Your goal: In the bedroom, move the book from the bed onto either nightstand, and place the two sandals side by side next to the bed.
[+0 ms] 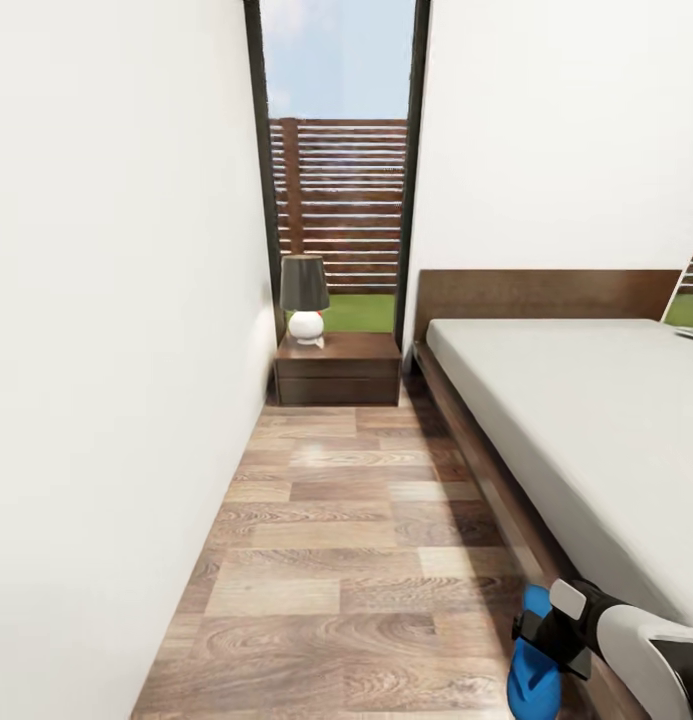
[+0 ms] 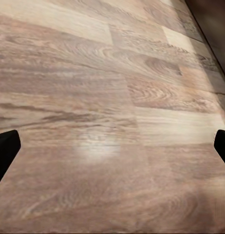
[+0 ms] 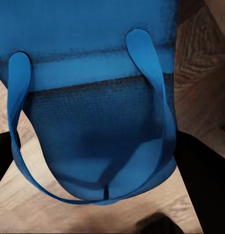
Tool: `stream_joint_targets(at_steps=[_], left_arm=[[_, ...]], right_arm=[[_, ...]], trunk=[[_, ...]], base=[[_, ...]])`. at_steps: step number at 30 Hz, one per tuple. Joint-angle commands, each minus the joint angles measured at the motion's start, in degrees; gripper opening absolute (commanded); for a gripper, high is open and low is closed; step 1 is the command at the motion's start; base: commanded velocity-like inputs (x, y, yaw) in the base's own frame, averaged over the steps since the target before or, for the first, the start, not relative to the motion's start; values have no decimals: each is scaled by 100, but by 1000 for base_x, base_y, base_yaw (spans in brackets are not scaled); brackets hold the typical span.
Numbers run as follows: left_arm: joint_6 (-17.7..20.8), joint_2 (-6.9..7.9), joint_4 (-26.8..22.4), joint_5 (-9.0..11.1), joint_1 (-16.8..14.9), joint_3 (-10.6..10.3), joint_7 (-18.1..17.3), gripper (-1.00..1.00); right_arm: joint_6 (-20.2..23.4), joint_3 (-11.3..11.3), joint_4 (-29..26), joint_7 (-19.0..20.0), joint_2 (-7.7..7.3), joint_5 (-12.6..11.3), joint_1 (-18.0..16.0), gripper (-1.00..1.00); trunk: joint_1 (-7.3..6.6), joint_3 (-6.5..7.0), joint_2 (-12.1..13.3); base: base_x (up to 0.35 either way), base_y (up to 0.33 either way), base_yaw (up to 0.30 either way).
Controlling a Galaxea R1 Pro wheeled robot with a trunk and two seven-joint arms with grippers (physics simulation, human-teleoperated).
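A bright blue flat flip-flop sandal sits close under the right wrist camera, its mesh-textured sole and thin blue straps arching across it, with the right gripper pinching it: one dark finger shows on either side of the sole. The head view gives the wider placing: the same sandal hangs from the black-and-white right gripper low over the wood-plank floor, just beside the dark wooden platform frame of the large low bed at its near end.

The left wrist view adds the left gripper, spread wide, with its dark fingertips at opposite edges of the picture and bare planks between them (a pale glare spot lies on the boards there).

The bed has a plain light-grey mattress and a wide dark headboard; at the mattress's far right edge a thin flat thing lies, too cut off to say what it is. The small dark reddish-brown nightstand stands at the far end of the aisle, in the corner between the white wall and the headboard, with a black-shaded lamp on a white round base on its left rear part; the rest of its glossy top is bare.

The floor runs as a narrow strip between wall and bed frame, open all the way to the nightstand. Behind it a tall window shows a slatted fence and grass.
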Motion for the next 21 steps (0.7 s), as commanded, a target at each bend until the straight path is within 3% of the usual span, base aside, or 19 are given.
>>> stream_joint_targets(at_steps=[1,21], left_arm=[[1,1,7,60,-4,-21,-39,100],[1,1,9,60,-4,-21,-39,100]], right_arm=[[3,-4,5,-36,3,-39,-6,-100],[3,-6,5,-36,26,-42,-6,-100]], trunk=[[-4,-5,-3],[-4,-5,-3]], base=[[-265,0,0],[-265,0,0]])
